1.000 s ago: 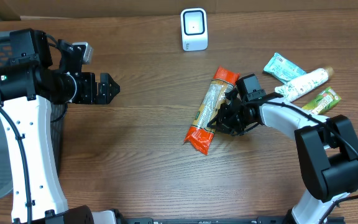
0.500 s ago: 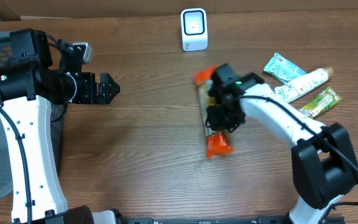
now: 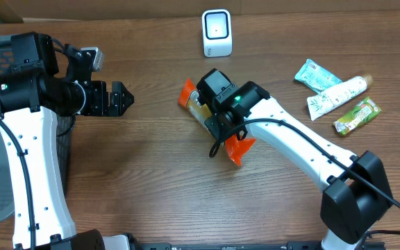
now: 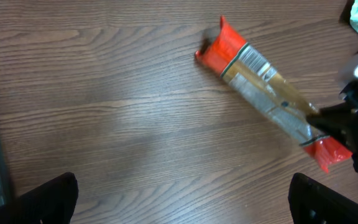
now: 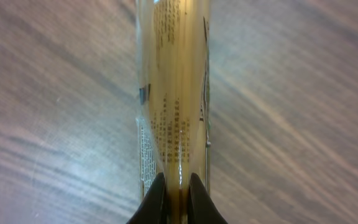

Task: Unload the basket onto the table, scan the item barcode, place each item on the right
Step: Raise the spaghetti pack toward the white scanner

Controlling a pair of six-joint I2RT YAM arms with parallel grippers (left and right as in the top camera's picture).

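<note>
The snack packet (image 3: 192,98) sits mid-desk, a little right of centre, nearer than the white scanner (image 3: 217,32) at the far edge. Its long axis runs diagonally: one orange end points far-left, the other orange end near-right. The right gripper (image 5: 174,196) is clamped on the packet's clear middle, its fingers pinched tight against the film, which stands edge-on between them. Whether the packet touches the desk (image 3: 151,180) I cannot tell. The left gripper (image 3: 120,98) hangs over the left side, fingers spread wide and holding nothing, well apart from the packet. A teal packet (image 3: 317,75), a white tube (image 3: 337,95) and a green packet (image 3: 357,115) lie together at the far right.
</note>
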